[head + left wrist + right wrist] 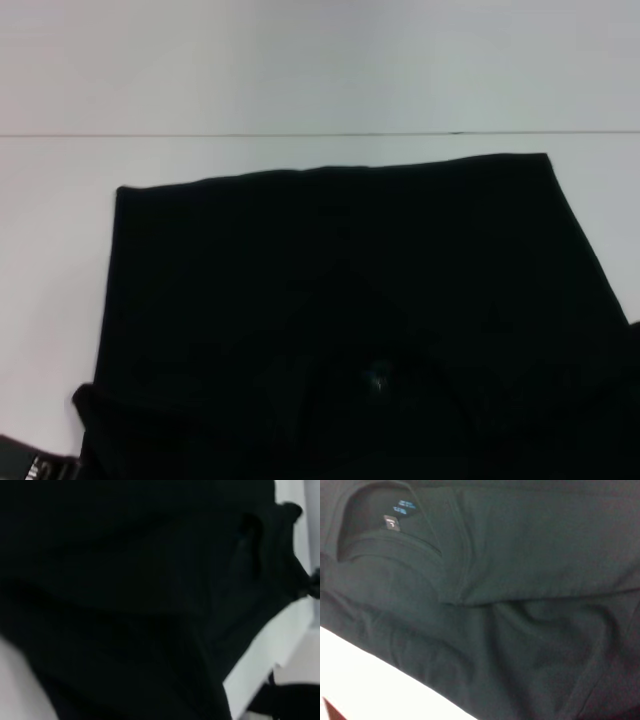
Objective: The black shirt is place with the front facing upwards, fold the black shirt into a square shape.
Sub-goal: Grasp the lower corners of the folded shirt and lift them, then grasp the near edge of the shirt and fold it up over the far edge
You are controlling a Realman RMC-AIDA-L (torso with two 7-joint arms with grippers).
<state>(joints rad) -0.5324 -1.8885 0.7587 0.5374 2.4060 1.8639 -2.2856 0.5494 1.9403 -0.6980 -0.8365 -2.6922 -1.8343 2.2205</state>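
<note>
The black shirt (340,300) filled the frame's lower centre on the desk (300,70), sleeves seemingly folded in; next, likely folding lengthwise. Jaws' state: cannot tell.

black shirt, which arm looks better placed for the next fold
Probably the left. In the head view, part of the left arm shows at the black shirt's near left corner, beside a bunched sleeve, while no right gripper appears there; its wrist camera only looks down on the neck label.

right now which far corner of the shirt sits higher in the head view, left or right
The right far corner of the black shirt. Its far edge slopes, so the left far corner sits lower and nearer the robot.
</note>
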